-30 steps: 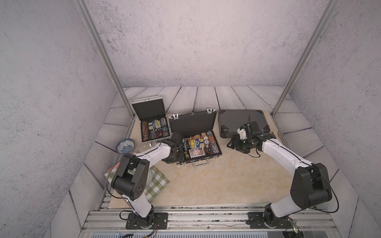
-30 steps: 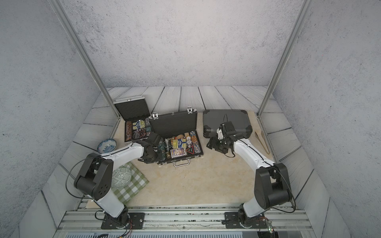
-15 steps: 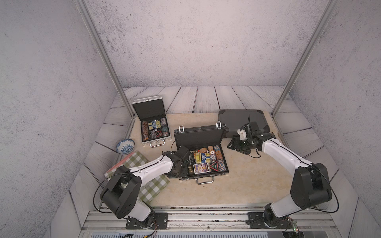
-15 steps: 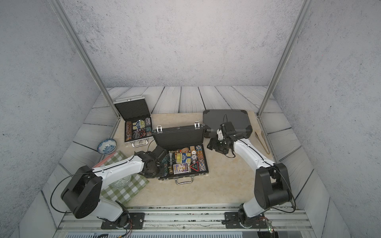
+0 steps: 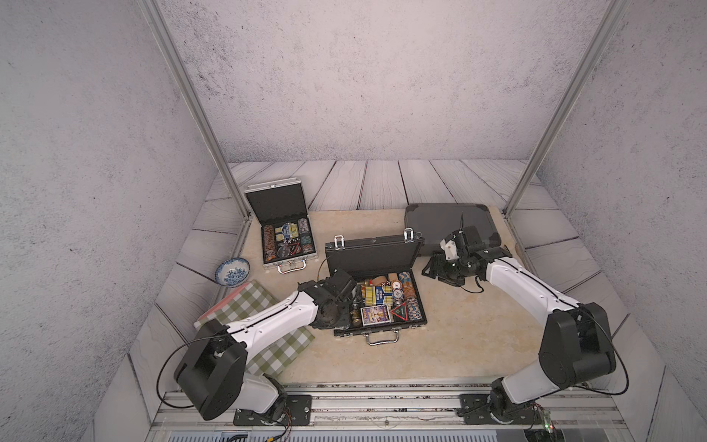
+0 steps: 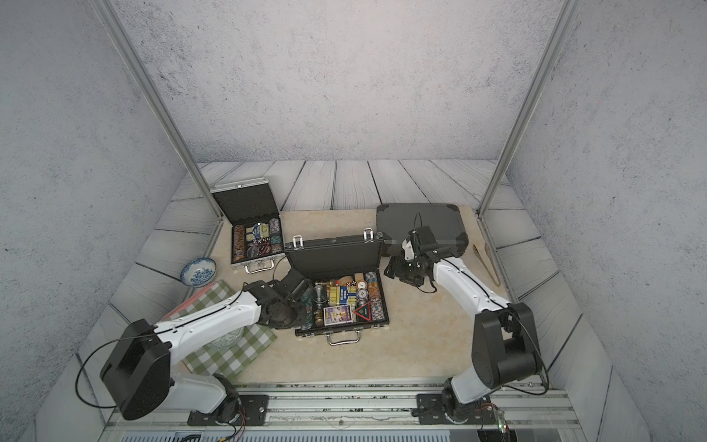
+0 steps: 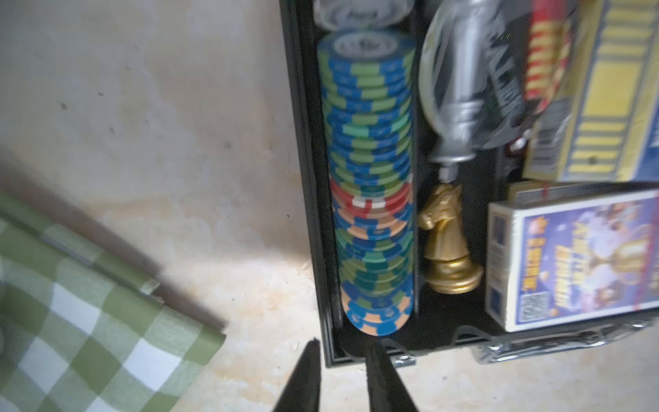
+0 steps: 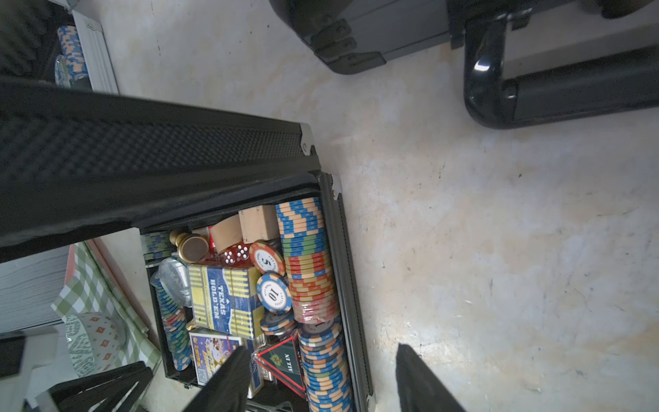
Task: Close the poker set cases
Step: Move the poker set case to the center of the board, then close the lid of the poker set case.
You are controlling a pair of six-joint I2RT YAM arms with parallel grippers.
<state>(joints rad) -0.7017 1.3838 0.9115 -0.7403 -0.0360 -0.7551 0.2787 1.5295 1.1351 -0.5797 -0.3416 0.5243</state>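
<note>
1. Showed a beige table [image 5: 459, 336] carrying three poker cases, seen in both top views.
2. Set the black middle case [image 5: 369, 258] at the table's centre, still open, with the lid standing upright and chips, card boxes and dice on show in the tray.
3. Set the small silver case [image 5: 276, 208] near the far left corner, also open, lid upright.
4. Set the dark grey case [image 5: 440, 218] in the far right corner, lid down flat.
5. Put the left end effector [image 7: 340, 351] at the corner of the black middle case nearest the table's near and left edges. Fingers a narrow gap apart, one outside the tray wall and one over the tray, not visibly pinching it.
6. Put the right end effector [image 8: 322, 347] above bare table between the black middle case and the dark grey case. Fingers spread wide, gripping nothing.
7. Included a green checked cloth [image 5: 256, 298] and a blue-patterned bowl [image 5: 232, 271] along the left edge.
</note>
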